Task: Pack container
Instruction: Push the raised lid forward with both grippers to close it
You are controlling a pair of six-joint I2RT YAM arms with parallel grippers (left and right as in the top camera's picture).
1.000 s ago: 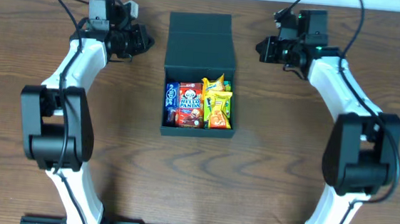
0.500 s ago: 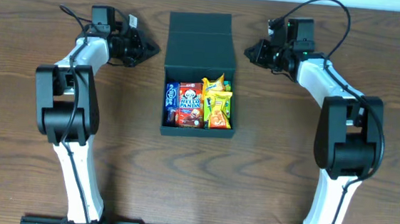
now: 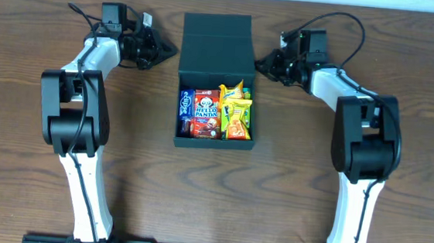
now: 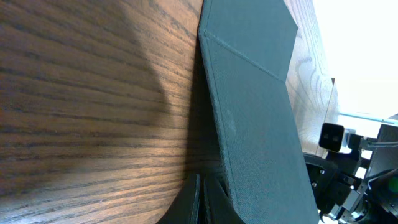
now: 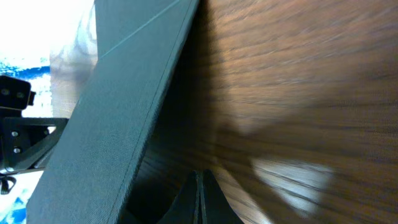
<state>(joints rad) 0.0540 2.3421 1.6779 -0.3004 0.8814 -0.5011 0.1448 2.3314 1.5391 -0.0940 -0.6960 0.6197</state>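
The container [image 3: 214, 143], a dark teal-black box, sits mid-table with its flap lid [image 3: 216, 34] lying open and flat behind it. Inside are a red Hello Panda packet [image 3: 206, 113], a blue packet [image 3: 184, 111] and yellow-orange packets [image 3: 238, 115]. My left gripper [image 3: 173, 52] is shut and empty, its tips at the lid's left edge. In the left wrist view the gripper [image 4: 200, 202] sits right beside the lid [image 4: 255, 124]. My right gripper [image 3: 260, 63] is shut and empty just off the lid's right edge. In the right wrist view the gripper [image 5: 200, 199] is a short gap from the lid [image 5: 118, 124].
The brown wooden table [image 3: 143, 178] carries only the box. Both white arms [image 3: 74, 110] reach in from the front corners, their elbows flanking the box. The table's far edge runs just behind the lid.
Both arms have swung up and inward. The shut grippers have closed in on the lid's left and right edges. The box and snacks have not moved.
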